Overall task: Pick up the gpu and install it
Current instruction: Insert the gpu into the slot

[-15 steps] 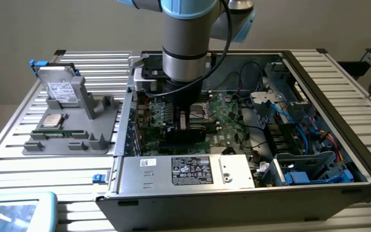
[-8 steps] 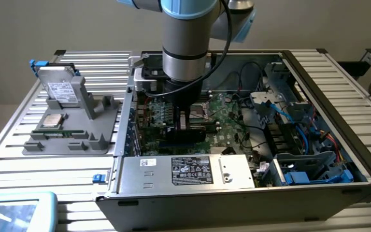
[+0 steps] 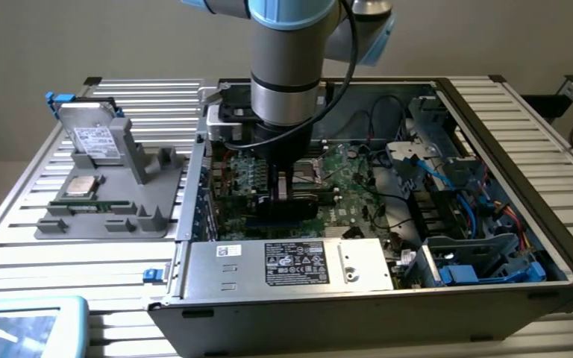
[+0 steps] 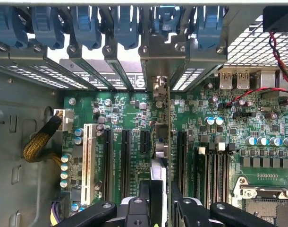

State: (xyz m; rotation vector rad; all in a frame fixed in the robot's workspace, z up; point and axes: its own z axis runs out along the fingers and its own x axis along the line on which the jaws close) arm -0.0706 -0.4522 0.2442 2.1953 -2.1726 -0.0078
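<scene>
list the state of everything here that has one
gripper, shut on the gpu
gpu, held on edge among the motherboard slots, seated or not cannot tell
computer case, lying on its side, open on top
hard drive, propped upright in the grey holder beside the case

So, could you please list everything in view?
computer case: one, black, open on table
table: one, silver slats, under everything
motherboard: one, green, inside case
power supply: one, silver, case's near edge
latches: several, blue, at case's bracket openings
gpu: one, black, upright over motherboard slots
holder: one, grey, exterior view's left of case
hard drive: one, silver, upright in holder
memory stick: one, green, lying in holder
arm: one, silver and blue, reaching into case
fingers: two, black, shut on gpu
</scene>
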